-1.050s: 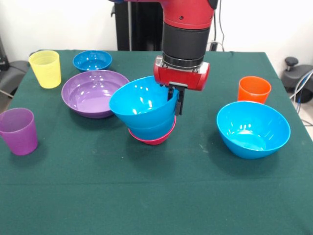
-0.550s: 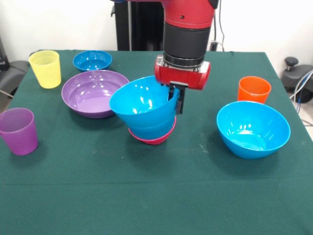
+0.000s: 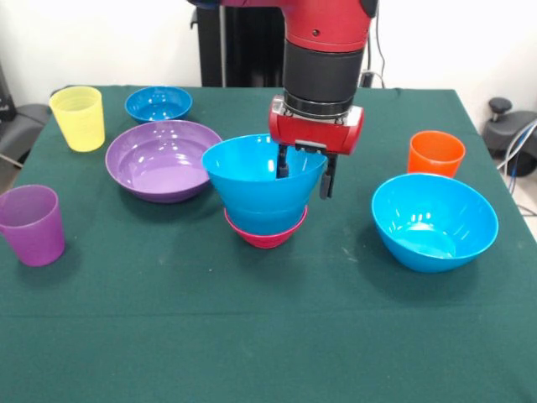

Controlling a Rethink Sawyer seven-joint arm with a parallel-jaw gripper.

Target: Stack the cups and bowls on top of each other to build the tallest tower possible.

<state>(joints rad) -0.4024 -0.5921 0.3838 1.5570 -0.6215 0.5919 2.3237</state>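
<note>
A small magenta bowl (image 3: 265, 236) at the table's middle holds nested blue bowls (image 3: 260, 189), the top one sitting level. My gripper (image 3: 304, 175) is open over that bowl's right rim, one finger inside the bowl and the other outside it. Loose around the stack are a wide purple bowl (image 3: 162, 159), a small blue bowl (image 3: 159, 103) and a large blue bowl (image 3: 434, 220). A yellow cup (image 3: 78, 117) stands at the far left, a purple cup (image 3: 32, 224) at the near left, and an orange cup (image 3: 435, 154) at the right.
The green cloth-covered table (image 3: 268, 336) runs on past the bottom of the view. A black stand and cables (image 3: 512, 134) lie off the table's right side.
The top blue bowl was tilted to the left and held at its rim; it now sits level in the stack. The gripper's fingers have spread apart and let go of it.
</note>
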